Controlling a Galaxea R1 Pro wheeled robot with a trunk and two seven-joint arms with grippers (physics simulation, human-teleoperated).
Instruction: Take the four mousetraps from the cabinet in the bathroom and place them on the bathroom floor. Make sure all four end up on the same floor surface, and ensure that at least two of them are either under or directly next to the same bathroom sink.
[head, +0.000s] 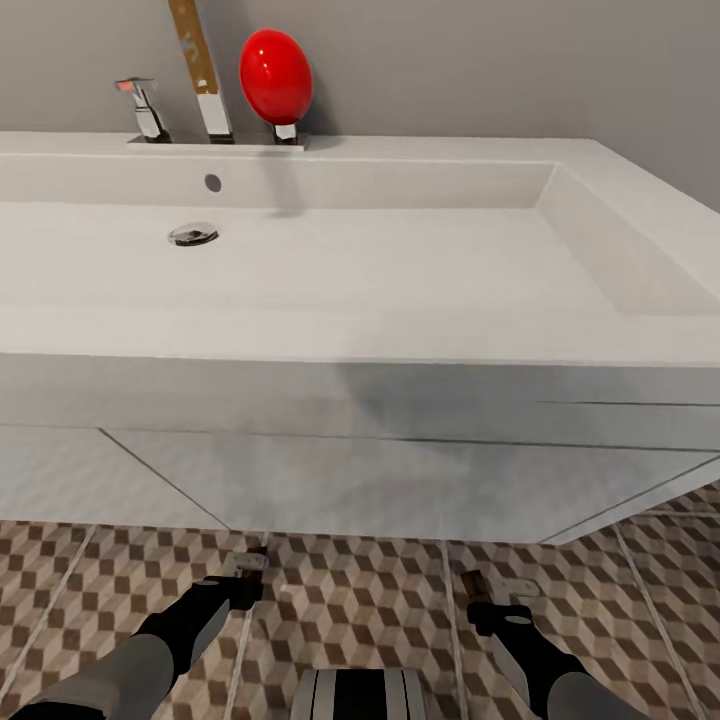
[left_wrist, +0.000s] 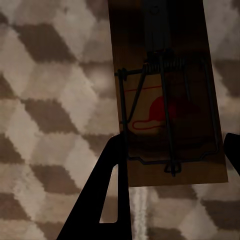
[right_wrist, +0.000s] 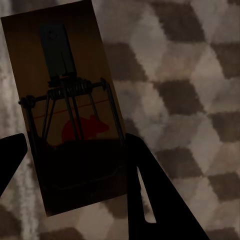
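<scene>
While the white bathroom sink spans the upper head view, two mousetraps are held low over the cube-patterned bathroom floor just in front of the vanity. One mousetrap is gripped between the left gripper's jaws; the other mousetrap is gripped likewise in the right gripper.

The bathroom sink stands on its vanity against the wall, with the tap and the egg-shaped object along its back edge, tap to the left. Before the vanity lies the bathroom floor. Over it, each gripper carries a mousetrap: the left mousetrap left of the right mousetrap, both near the vanity's foot
</scene>
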